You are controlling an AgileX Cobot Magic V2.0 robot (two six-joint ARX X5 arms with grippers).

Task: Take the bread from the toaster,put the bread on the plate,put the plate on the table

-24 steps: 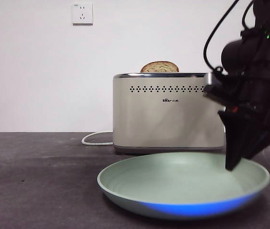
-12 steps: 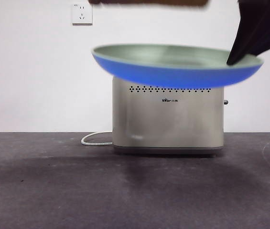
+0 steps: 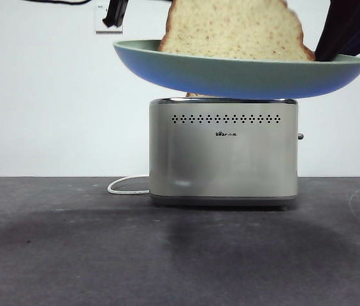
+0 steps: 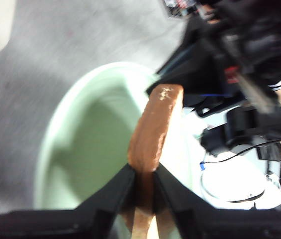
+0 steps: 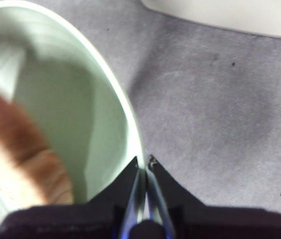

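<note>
— What's nearest to us?

— Just the table, dark and bare in front. Past that stands the toaster, square on, its white cord curling out at about nine o'clock from its base.

— And the plate?

— Up in the air. The plate hangs right above the toaster, wider than it, tipped a little so the left rim sits higher. The right gripper has its jaws pressed together on the plate's rim; from the front it is the big dark shape at about two o'clock of the plate.

— Where's the bread, then?

— Standing on edge in the plate. The bread rises out of the dish with its flat face toward us, crust down both sides, its top cut off by the frame. The left gripper is pinching it by the crusted edge, jaws tight on either side of the slice, holding it over the plate's green bowl. I can't tell whether the bottom edge touches the dish.

— Anything behind?

— A sliver of a second slice peeks from the toaster's top, and a wall socket sits at eleven o'clock, half hidden behind a dark gripper tip.
</note>
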